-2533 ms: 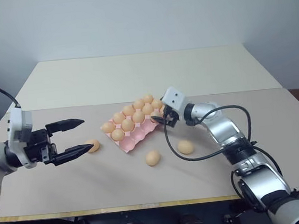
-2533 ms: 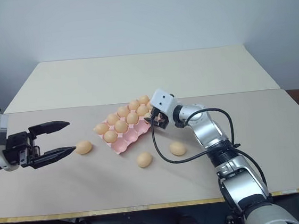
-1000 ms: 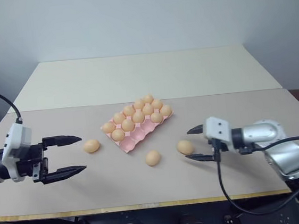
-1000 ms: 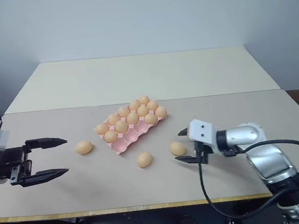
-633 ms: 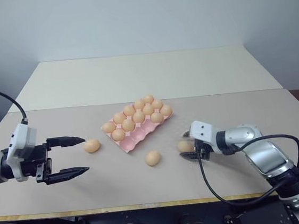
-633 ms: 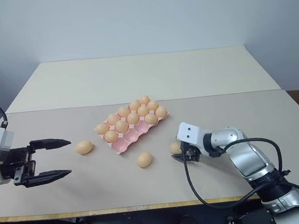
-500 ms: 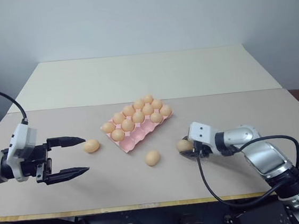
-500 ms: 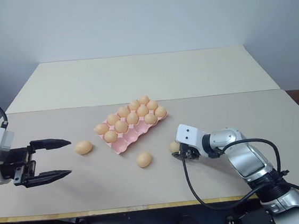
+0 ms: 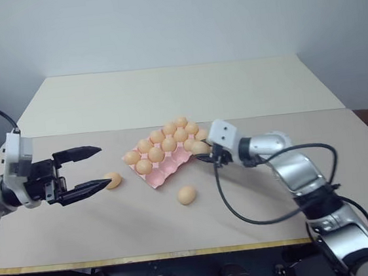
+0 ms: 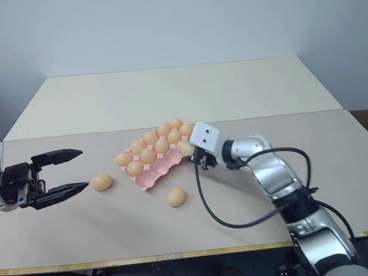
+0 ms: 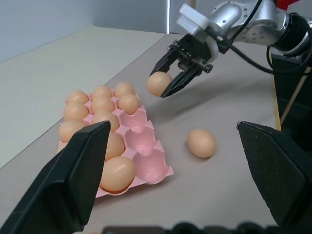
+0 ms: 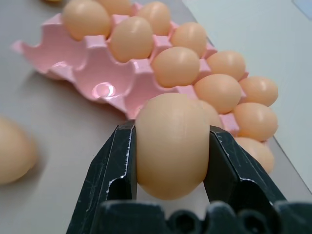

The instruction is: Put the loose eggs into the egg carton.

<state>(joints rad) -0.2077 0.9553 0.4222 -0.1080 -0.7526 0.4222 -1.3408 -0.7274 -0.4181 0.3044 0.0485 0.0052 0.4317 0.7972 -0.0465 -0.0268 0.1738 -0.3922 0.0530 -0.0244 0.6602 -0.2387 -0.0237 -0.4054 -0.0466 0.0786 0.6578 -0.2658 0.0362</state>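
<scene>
Pink egg carton (image 9: 167,161) is seen mid-counter (image 9: 246,98), an egg (image 12: 171,144) clamped in the right gripper (image 9: 202,150) jaws just beside its near right edge. Two loose eggs (image 9: 186,194) lie on the counter; the left gripper (image 9: 93,167) jaws are held apart beside one (image 9: 113,180).

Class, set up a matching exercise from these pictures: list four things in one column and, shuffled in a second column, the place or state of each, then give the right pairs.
Things:
1. left pincer
2. right pincer
3. egg carton
4. egg nearest the table's front edge

States:
A. pale pink, several cups still empty
B. lying loose on the table, untouched
C. open, an egg on the table just beyond its tips
D. shut on an egg, held beside the carton

Pairs: 1-C, 2-D, 3-A, 4-B
</scene>
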